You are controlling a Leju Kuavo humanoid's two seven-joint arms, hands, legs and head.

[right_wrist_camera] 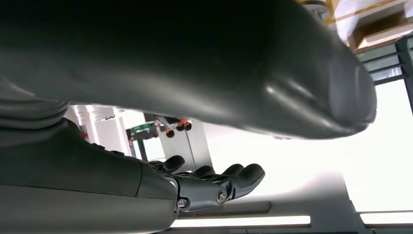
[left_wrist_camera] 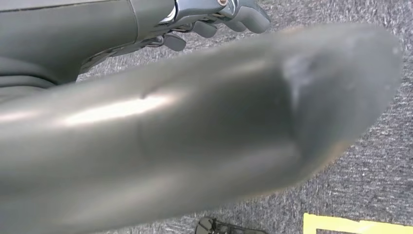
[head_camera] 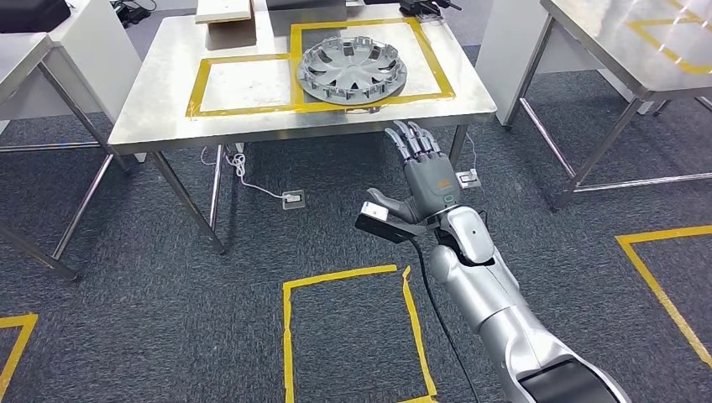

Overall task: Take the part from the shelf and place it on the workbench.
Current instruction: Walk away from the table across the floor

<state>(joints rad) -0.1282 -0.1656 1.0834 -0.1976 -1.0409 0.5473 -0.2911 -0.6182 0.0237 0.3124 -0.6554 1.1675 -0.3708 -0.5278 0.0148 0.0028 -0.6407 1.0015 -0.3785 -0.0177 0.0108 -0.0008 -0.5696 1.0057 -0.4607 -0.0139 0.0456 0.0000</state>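
The grey spoked plastic wheel cover [head_camera: 353, 72] lies flat on the steel workbench [head_camera: 159, 126], light, springy and best gripped at its rim, while the right hand [head_camera: 422, 172] hovers empty, fingers extended.

Open air lies between the right robot hand [head_camera: 422, 172] and the tabletop [head_camera: 159, 117] edge, whose right half the wheel cover [head_camera: 353, 70] occupies.
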